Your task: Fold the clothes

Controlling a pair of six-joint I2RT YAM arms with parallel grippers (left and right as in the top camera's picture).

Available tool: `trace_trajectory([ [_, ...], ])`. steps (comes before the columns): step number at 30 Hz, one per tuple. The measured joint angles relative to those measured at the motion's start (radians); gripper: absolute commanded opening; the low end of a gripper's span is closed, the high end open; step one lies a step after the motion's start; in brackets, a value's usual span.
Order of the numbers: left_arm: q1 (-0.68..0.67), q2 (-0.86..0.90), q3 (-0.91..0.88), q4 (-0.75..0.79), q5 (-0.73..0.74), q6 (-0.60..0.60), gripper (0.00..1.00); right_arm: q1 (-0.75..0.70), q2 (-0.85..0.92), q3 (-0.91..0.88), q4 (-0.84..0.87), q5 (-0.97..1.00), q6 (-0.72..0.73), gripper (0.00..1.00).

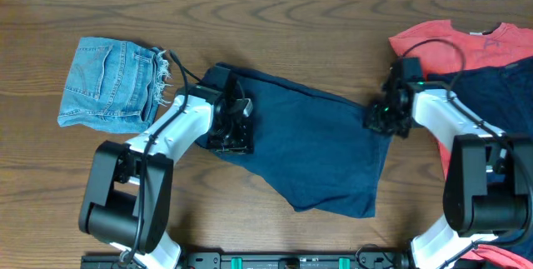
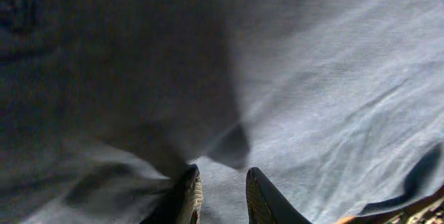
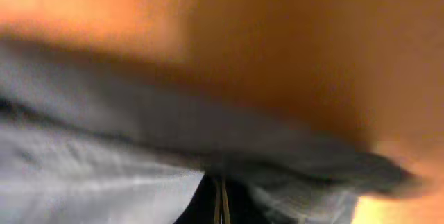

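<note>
The right gripper [image 3: 220, 200] is clamping the shirt [image 1: 316, 152] (blurry view); the left gripper [image 2: 220, 186] is resting parted. It is needing a firm pinch first.

I see a plain navy cloth [image 1: 316, 148], faded light-blue denim shorts [image 1: 108, 84], a coral-red shirt [image 1: 466, 40], and my dark brown wood-grain worktop [image 1: 275, 27].

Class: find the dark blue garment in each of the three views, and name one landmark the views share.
Overhead: dark blue garment spread mid-table.
Left wrist: the garment fills nearly the whole frame.
Right wrist: the garment is a blurred grey-blue band across the lower half.
Landmark: brown wooden table, seen overhead and, blurred, in right wrist.
</note>
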Motion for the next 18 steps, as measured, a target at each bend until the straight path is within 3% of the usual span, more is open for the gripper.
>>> trace_trajectory([
  [6,-0.001,0.000,0.000,0.000,-0.022,0.000,0.24,-0.119,0.013,0.002,0.113,-0.034,-0.013,0.04],
  [12,0.001,0.000,0.006,-0.019,-0.009,0.000,0.25,-0.153,-0.011,0.002,0.008,-0.114,-0.123,0.04],
  [18,0.027,-0.033,0.121,-0.100,-0.003,0.005,0.46,-0.137,-0.200,0.005,-0.195,-0.273,-0.223,0.05],
])
